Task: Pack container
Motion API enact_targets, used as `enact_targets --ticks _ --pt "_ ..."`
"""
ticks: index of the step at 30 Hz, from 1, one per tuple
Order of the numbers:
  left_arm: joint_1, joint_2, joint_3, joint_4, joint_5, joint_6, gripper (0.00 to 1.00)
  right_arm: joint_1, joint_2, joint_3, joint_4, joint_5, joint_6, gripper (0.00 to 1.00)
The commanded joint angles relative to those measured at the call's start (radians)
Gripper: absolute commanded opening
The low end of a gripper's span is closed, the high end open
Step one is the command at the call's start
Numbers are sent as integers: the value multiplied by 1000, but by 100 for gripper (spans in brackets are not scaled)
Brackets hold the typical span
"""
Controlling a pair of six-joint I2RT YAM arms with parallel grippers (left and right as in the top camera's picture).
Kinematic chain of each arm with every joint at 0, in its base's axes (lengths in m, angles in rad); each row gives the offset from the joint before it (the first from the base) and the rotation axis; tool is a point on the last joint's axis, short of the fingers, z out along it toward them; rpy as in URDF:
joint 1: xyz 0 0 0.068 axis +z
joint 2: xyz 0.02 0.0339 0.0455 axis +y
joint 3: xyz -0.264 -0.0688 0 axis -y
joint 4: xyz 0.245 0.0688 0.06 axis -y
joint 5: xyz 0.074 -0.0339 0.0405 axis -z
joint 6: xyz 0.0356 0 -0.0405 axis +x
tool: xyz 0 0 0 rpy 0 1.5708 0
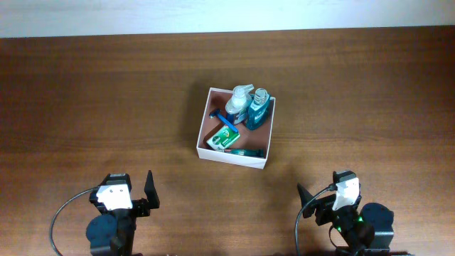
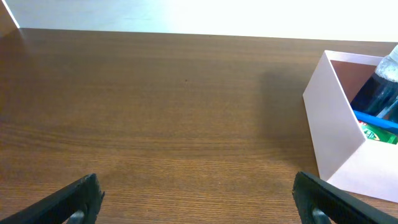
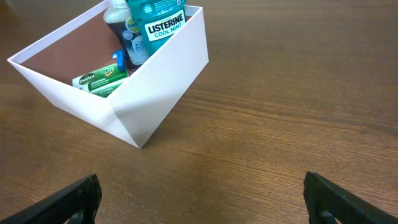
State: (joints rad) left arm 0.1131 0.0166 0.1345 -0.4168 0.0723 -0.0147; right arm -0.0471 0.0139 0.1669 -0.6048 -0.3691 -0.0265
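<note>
The container (image 1: 202, 137) is a square white-walled box with a pinkish-brown inside, at the table's middle. It holds a clear pump bottle (image 1: 240, 102), a teal Listerine bottle (image 1: 260, 109), a blue razor (image 1: 226, 119) and a green soap pack (image 1: 223, 139). It shows at the right edge of the left wrist view (image 2: 336, 140) and at the upper left of the right wrist view (image 3: 155, 93). My left gripper (image 2: 199, 199) is open and empty near the front left. My right gripper (image 3: 202, 199) is open and empty near the front right.
The dark wooden table (image 1: 85, 92) runs to a pale wall strip at the far edge. Both arms (image 1: 117, 210) (image 1: 345, 210) sit at the front edge, well apart from the box.
</note>
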Motion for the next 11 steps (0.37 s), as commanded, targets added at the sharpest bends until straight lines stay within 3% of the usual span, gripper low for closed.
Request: enact_targets --ticks 1,11 --pt "-5 -11 -13 8 14 19 100 -6 -10 -5 -3 -16 9 99" --pt "-5 -11 -13 8 14 19 99 -6 -10 -5 -4 -16 9 99"
